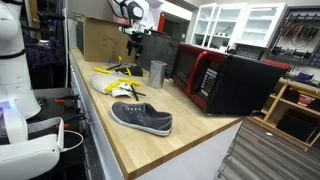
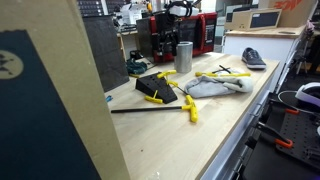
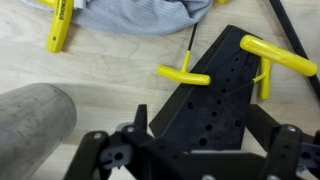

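Wrist view puts my claw (image 3: 190, 160) straight above the black holder (image 3: 215, 95), a wedge-shaped block full of holes that stands on the wooden counter (image 1: 180, 140). My jaws are spread wide with nothing between them, and I hang clear of the block, not touching it. In an exterior view my claw (image 2: 180, 12) sits high over the counter.

One yellow-handled key (image 3: 280, 58) sits at the block's upper edge, and a second key (image 3: 183, 75) lies just beside its left face. Whether either is seated in a hole I cannot tell. A metal cylinder (image 3: 35, 120) stands near the holder, and a grey cloth (image 3: 140, 15) lies beyond it with a loose key (image 3: 58, 25) at its edge. In an exterior view a long key (image 2: 190, 110) lies flat on the counter in front of the holder. A shoe (image 1: 142, 118) lies well apart, near a red microwave (image 1: 225, 80).

My judgement is that the work is at its very start. Nothing is gripped, several keys lie loose, and any grasp is yet to be made.
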Robot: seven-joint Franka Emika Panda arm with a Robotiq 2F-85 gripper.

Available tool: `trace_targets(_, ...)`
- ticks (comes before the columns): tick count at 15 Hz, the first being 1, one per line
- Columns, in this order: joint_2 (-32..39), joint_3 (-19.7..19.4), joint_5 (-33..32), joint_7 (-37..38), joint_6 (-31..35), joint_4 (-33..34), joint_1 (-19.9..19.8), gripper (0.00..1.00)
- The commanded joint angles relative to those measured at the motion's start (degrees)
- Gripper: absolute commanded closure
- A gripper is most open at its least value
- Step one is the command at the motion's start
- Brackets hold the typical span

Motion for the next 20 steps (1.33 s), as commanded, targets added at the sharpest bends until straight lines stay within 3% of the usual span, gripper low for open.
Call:
trace_targets(1,-2.99,-1.50,-0.91,9.28,3.13,-4.26,0.72,0.00)
trace_targets(5,-3.09,-2.13,-2.02,16.15,2.54,-5.22,0.96,0.00)
trace_targets(12,-1.42,-1.79,-1.18,14.53,1.93,-3.48,0.55,0.00)
trace_targets(20,3.07,-2.95,-1.63,24.76,6.94,-4.24,2.12,0.00)
